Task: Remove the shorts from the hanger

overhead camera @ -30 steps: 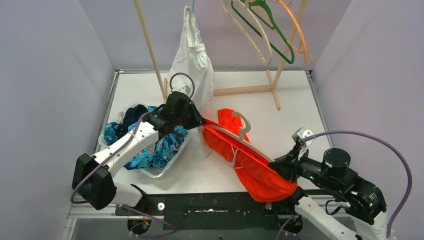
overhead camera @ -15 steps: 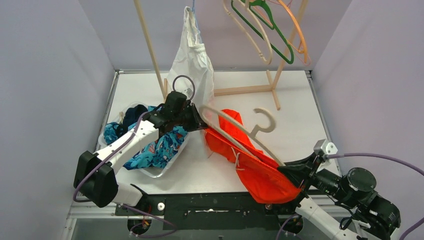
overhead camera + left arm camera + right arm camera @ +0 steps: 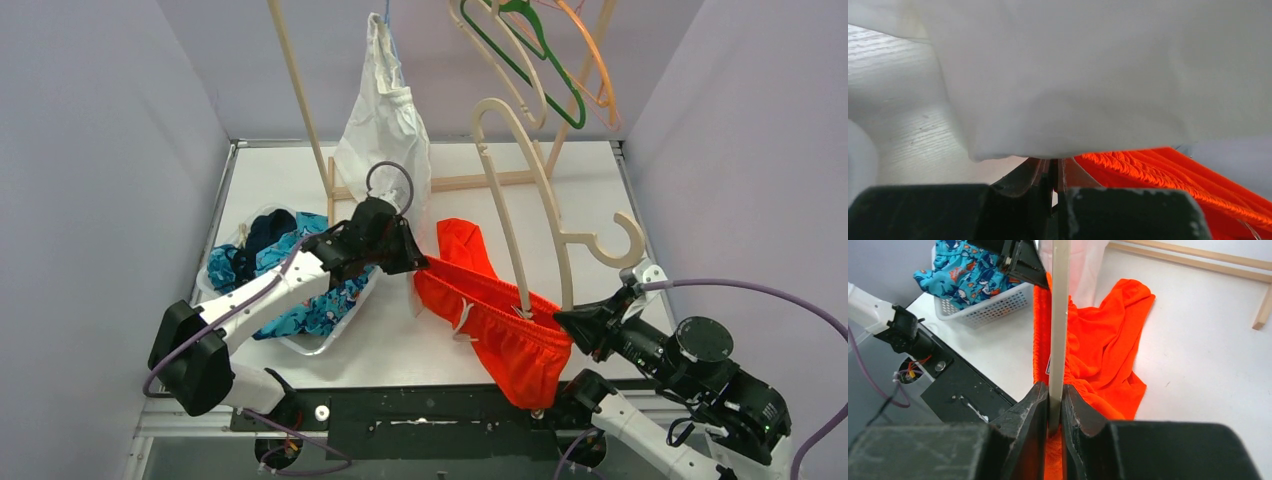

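shorts [image 3: 500, 325]: plain bright orange
hanger [image 3: 1059, 315]: cream
shark shorts [image 3: 965, 270]: teal, with blue and orange shark print
navy shorts [image 3: 266, 230]: plain dark navy
basket [image 3: 993, 307]: white lattice
cloth [image 3: 385, 115]: plain white, upper middle of the frame
rack [image 3: 1262, 310]: pale wood
counter [image 3: 590, 200]: white
walls [image 3: 100, 150]: pale lilac-grey
arms [image 3: 250, 295]: white links, black joints

no readable text, labels or numbers
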Robot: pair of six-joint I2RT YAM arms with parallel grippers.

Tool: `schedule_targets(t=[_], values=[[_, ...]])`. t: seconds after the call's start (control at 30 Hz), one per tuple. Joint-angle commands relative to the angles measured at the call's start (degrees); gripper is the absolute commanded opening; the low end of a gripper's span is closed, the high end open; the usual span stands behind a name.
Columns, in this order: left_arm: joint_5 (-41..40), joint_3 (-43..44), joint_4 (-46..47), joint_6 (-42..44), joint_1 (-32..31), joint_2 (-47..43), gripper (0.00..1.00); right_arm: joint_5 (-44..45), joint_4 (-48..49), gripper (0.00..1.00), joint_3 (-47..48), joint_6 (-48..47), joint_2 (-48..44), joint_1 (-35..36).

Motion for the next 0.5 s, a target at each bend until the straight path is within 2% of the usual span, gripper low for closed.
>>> schedule_targets(t=[0.0, 0.2, 0.47], values=[[-15.63, 0.13, 3.54, 2.21, -4.89, -0.77, 0.00, 5.17, 6.27, 0.00, -0.57, 0.97, 0.83, 0.39], [-20.06, -0.02, 5.76, 2.76, -10.45, -3.00, 0.00, 11.00, 16.92, 0.00, -5.90, 2.94, 4.11, 0.39], [-17.13, 1.01, 7.13, 7.67, -16.70, -3.25, 0.00, 14.48, 30.07, 0.00, -10.12, 1.60, 10.31, 0.37]])
